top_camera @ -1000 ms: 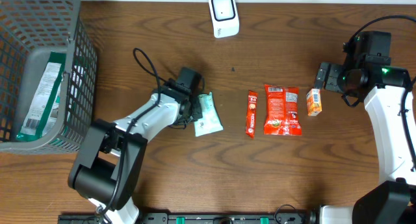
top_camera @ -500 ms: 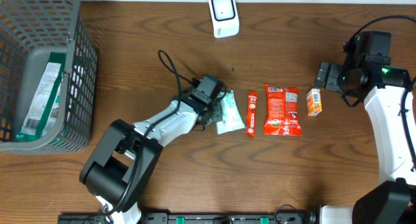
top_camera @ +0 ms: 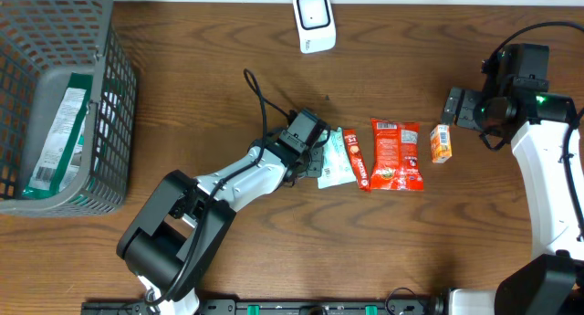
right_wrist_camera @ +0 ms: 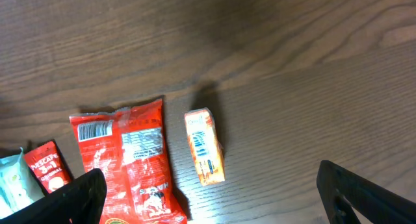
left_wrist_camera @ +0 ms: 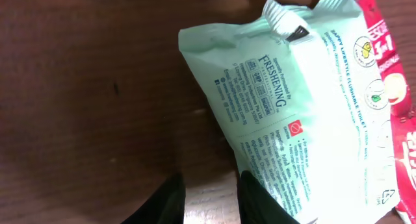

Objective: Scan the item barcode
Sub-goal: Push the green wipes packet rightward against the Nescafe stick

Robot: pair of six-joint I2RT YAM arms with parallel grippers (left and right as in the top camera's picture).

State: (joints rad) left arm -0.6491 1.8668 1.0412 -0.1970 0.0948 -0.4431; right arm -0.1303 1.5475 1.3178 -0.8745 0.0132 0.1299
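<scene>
Here, dark wood-grain table point(top_camera: 228, 59), grey mesh basket point(top_camera: 117, 105) far left, white scanner point(top_camera: 314, 21)

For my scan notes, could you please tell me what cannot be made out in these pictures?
- Left wrist: no barcode shows on the wipes pack; the frame edge cuts it off.
- Overhead: print on the packet in the basket is too small.
- Overhead: the left gripper hides its own jaws.

Mint-green wipes pack point(left_wrist_camera: 305, 113), printed side up, on dark wood table point(left_wrist_camera: 84, 87); red sachet point(left_wrist_camera: 390, 16) touching its right edge; left gripper fingertips point(left_wrist_camera: 162, 208) parted, at bottom
</scene>
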